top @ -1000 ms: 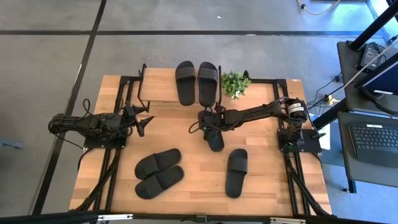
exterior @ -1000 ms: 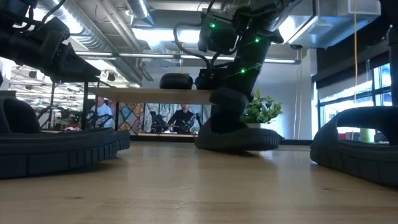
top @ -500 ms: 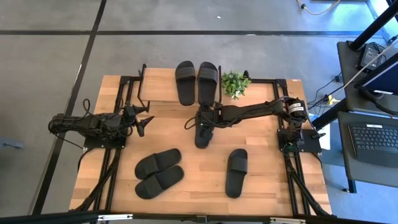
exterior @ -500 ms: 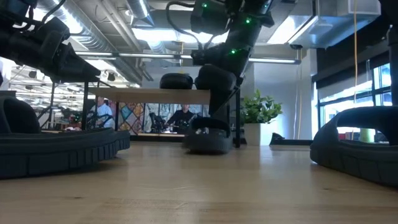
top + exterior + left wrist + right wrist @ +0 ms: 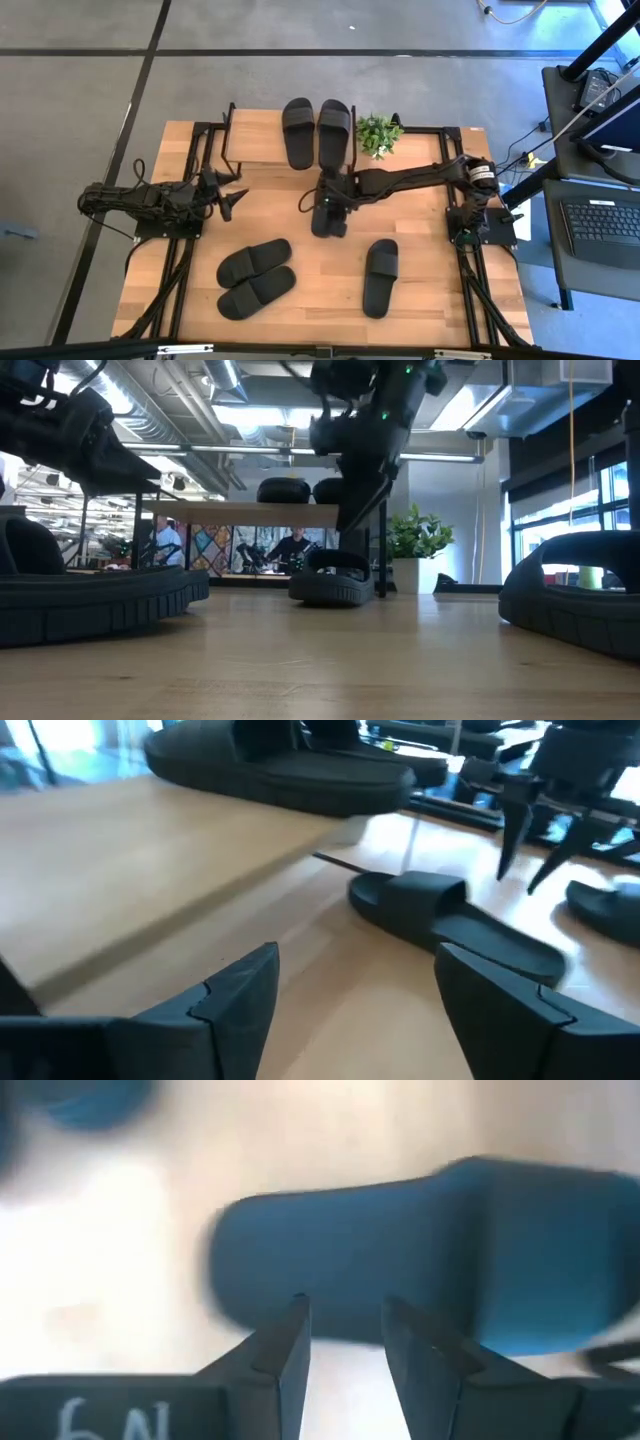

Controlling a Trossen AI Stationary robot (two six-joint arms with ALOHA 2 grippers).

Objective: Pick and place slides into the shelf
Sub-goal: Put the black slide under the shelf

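Two black slides [image 5: 298,130] [image 5: 335,130] lie side by side on the shelf's [image 5: 255,150] light wood top. A third slide [image 5: 328,217] [image 5: 330,582] lies flat on its sole on the table just in front of the shelf. My right gripper [image 5: 330,195] [image 5: 350,520] [image 5: 345,1340] hangs open right above that slide, clear of it. A pair of slides [image 5: 255,262] [image 5: 257,292] lies near the table's near-left, and a single one [image 5: 380,277] near-right. My left gripper [image 5: 228,196] [image 5: 350,1010] waits open at the table's left.
A small potted plant [image 5: 378,133] stands at the shelf's right end. The arms' black bases and frame rails [image 5: 470,215] line both table sides. Bare wood [image 5: 300,250] shows between the middle slide and the near ones. People show in the room beyond.
My right gripper has swung the slide a little toward the table's left and turned it until it lies lengthways toward the shelf. The slide has settled flat on the table, and the gripper has come off it and risen.
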